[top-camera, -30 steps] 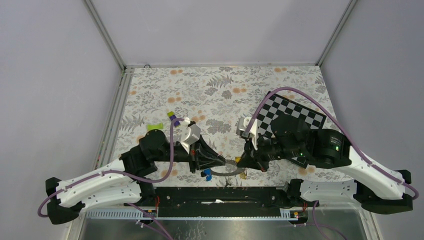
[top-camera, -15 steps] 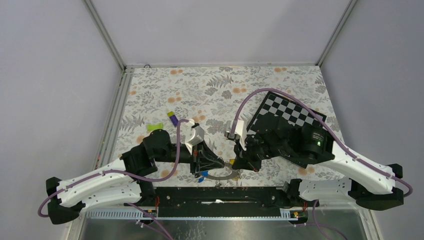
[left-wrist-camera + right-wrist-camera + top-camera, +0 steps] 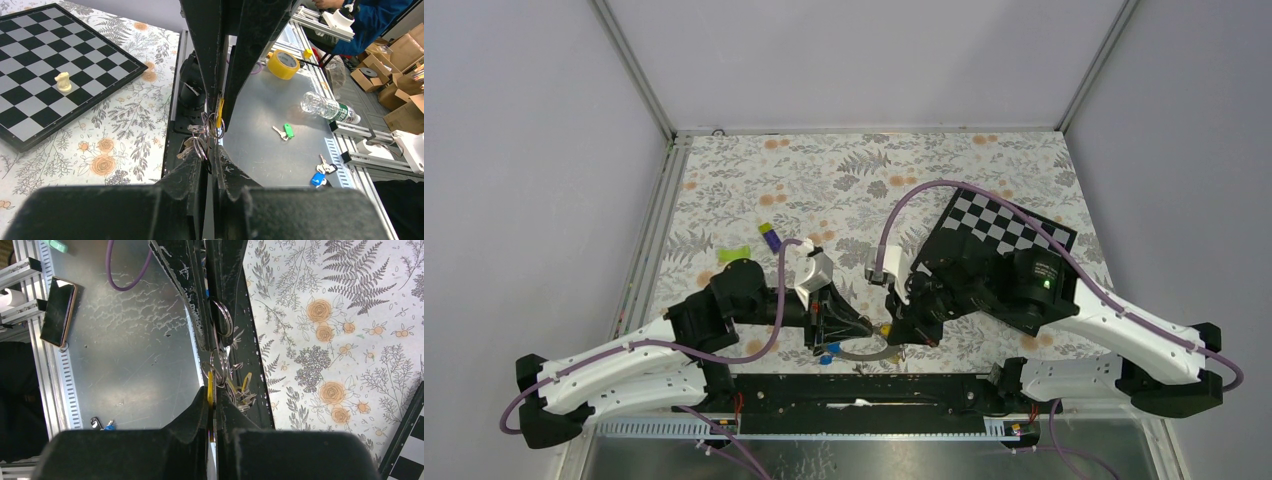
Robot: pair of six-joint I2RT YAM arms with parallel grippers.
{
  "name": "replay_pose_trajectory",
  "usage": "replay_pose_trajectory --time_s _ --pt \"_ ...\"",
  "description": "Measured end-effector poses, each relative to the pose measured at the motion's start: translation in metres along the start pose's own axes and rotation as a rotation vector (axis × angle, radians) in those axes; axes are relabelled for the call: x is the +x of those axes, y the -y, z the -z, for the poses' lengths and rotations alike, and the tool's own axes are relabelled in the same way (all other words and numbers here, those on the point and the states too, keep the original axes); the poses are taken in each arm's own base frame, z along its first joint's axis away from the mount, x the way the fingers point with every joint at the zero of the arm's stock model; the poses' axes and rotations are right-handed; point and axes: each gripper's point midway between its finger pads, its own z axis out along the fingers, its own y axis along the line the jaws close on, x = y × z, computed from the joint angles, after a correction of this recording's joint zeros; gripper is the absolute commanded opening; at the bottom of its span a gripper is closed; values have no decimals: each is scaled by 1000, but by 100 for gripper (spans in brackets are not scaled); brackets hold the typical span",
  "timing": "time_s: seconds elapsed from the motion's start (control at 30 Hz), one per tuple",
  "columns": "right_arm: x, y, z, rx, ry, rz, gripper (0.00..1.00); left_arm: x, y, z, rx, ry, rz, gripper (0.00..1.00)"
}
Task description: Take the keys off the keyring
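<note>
The grey keyring (image 3: 864, 354) hangs between both grippers just above the table's near edge. My left gripper (image 3: 867, 328) is shut on the keyring's edge, seen in the left wrist view (image 3: 212, 150). Silver keys (image 3: 196, 141) on small split rings dangle beside its fingertips. A blue-headed key (image 3: 829, 350) hangs at the ring's left. My right gripper (image 3: 892, 335) comes in from the opposite side and is shut on a yellow-headed key (image 3: 210, 386). More keys (image 3: 240, 396) bunch just right of its fingertips, and small rings (image 3: 223, 319) run up against the left gripper's fingers.
A chessboard (image 3: 999, 235) lies at the right, under the right arm, with a white knight (image 3: 62, 81) on it. A purple-and-green block (image 3: 771, 236) and a green piece (image 3: 734, 252) sit left of centre. Loose keys (image 3: 284, 131) lie on the metal bench below the table edge.
The right arm has swung left and its gripper has closed in on the left gripper; the keyring has shifted a little left with it. The left arm has barely moved.
</note>
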Motion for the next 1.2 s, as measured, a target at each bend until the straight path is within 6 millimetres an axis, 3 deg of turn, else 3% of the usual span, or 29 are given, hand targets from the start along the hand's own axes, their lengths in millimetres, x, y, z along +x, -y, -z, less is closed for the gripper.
replay_pose_trajectory --time_s 0.2,0.33,0.5,0.67,0.8,0.97,1.2 --pt "0 1 0 3 2 2 0 0 0 0 -1 0 0 0" --pt "-6 5 11 45 59 20 1 -3 0 1 -8 14 -6 0" --pt "-18 8 34 93 234 77 40 -22 6 4 8 85 -44 0" --pt "-15 12 52 136 383 143 53 -24 8 9 2 91 -46 0" --pt "-10 22 61 194 475 158 59 -24 5 10 -17 94 -46 0" --pt "-3 35 58 250 528 155 63 -32 4 15 -46 128 -61 0" --pt "17 47 37 265 589 185 70 -51 3 26 -94 196 -86 0"
